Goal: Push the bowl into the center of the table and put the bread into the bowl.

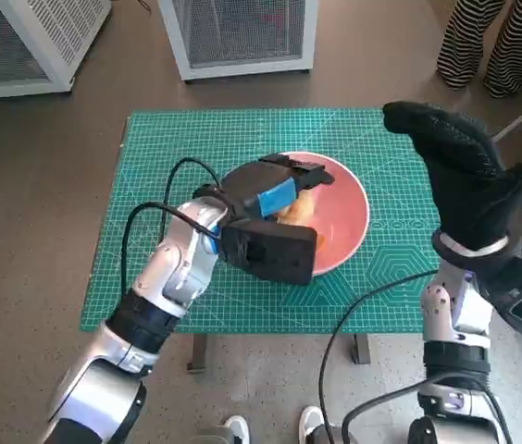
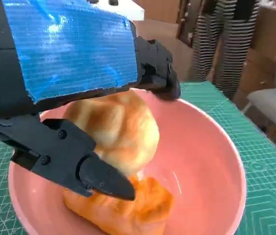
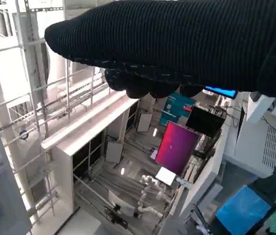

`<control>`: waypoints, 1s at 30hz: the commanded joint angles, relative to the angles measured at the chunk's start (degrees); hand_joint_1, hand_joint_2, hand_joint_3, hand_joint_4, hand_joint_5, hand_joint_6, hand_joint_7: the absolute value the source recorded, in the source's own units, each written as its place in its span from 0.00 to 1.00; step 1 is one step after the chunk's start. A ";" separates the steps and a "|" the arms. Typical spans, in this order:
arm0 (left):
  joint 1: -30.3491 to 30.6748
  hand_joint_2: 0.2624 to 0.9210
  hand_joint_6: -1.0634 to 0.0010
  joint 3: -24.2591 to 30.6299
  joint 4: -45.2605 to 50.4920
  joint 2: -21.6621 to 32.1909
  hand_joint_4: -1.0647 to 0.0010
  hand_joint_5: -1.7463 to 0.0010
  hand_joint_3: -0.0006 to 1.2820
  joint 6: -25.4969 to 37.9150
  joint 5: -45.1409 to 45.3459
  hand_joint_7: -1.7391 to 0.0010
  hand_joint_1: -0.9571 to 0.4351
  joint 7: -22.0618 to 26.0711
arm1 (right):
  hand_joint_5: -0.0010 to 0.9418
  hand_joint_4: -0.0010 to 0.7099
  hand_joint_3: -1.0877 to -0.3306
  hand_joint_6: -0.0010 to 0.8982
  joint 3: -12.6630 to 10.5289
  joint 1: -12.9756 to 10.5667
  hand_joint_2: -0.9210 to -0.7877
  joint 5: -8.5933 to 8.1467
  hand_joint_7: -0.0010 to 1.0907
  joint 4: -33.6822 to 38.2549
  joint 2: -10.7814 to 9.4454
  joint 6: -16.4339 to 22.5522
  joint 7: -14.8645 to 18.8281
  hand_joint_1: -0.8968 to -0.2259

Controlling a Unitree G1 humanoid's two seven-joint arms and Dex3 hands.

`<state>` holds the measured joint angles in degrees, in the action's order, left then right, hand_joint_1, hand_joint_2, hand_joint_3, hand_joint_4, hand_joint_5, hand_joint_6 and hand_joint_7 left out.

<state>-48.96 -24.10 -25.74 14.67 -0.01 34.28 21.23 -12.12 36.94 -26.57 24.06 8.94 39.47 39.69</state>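
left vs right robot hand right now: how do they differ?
The left robot hand is low over the pink bowl, its fingers around the bread; the right robot hand is raised beside the green mat, holding nothing. The left is bare black with blue tape on its back; the right wears a black knitted glove. Both rise from pale forearms.
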 commanded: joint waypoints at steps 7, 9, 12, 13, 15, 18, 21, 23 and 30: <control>0.77 1.00 0.97 7.24 -4.92 2.96 1.00 1.00 0.13 -13.47 -11.93 0.83 0.19 -0.01 | 0.00 0.35 0.60 0.06 0.86 -0.84 0.00 1.30 0.49 0.72 0.19 -0.44 -0.31 0.44; 1.38 1.00 0.97 9.51 -4.99 3.06 1.00 1.00 0.14 -14.89 -15.39 0.83 0.18 0.52 | 0.00 0.35 0.60 0.05 0.97 -0.78 0.00 1.34 0.49 0.90 0.23 -0.40 -0.24 0.44; 2.50 1.00 0.97 12.82 -4.20 2.85 1.00 1.00 0.16 -15.96 -20.32 0.83 0.19 1.23 | 0.00 0.34 0.60 0.05 1.13 -0.67 0.00 1.34 0.49 1.27 0.29 -0.31 -0.10 0.43; 2.97 1.00 0.97 14.06 -3.91 2.68 1.00 1.00 0.16 -16.52 -22.19 0.83 0.19 1.36 | 0.00 0.34 0.60 0.04 1.20 -0.60 0.00 1.38 0.49 1.43 0.28 -0.28 -0.08 0.43; 3.72 1.00 0.96 16.39 -3.65 2.34 1.00 1.00 0.18 -17.71 -25.82 0.83 0.19 1.68 | 0.00 0.34 0.60 0.04 1.32 -0.47 0.00 1.48 0.50 1.66 0.26 -0.26 -0.08 0.42; 4.75 1.00 0.95 19.93 -3.19 1.64 1.00 1.00 0.21 -18.94 -31.69 0.83 0.20 2.80 | 0.00 0.34 0.60 0.04 1.50 -0.32 0.00 1.58 0.50 1.72 0.26 -0.38 -0.16 0.41; 6.58 1.00 0.95 23.80 -0.13 0.49 0.97 0.99 0.24 -18.57 -38.59 0.82 0.20 3.90 | 0.00 0.34 0.60 0.04 1.65 -0.18 0.00 1.66 0.50 1.48 0.25 -0.72 -0.27 0.41; 8.14 1.00 0.95 25.90 3.58 -0.37 0.94 0.99 0.26 -17.62 -42.52 0.80 0.21 3.89 | 0.00 0.34 0.60 0.04 1.72 -0.05 0.00 1.79 0.50 1.39 0.22 -0.90 -0.34 0.42; 14.14 1.00 1.00 31.01 13.48 -3.36 0.87 0.98 0.36 -15.69 -51.89 0.70 0.25 2.33 | 0.00 0.34 0.59 0.03 2.16 0.51 0.00 2.21 0.51 0.70 -0.05 -1.98 -1.03 0.44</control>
<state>-37.49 4.52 -15.21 12.60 -15.92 -14.11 24.10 -10.37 37.36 -24.92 24.93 8.86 38.58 39.20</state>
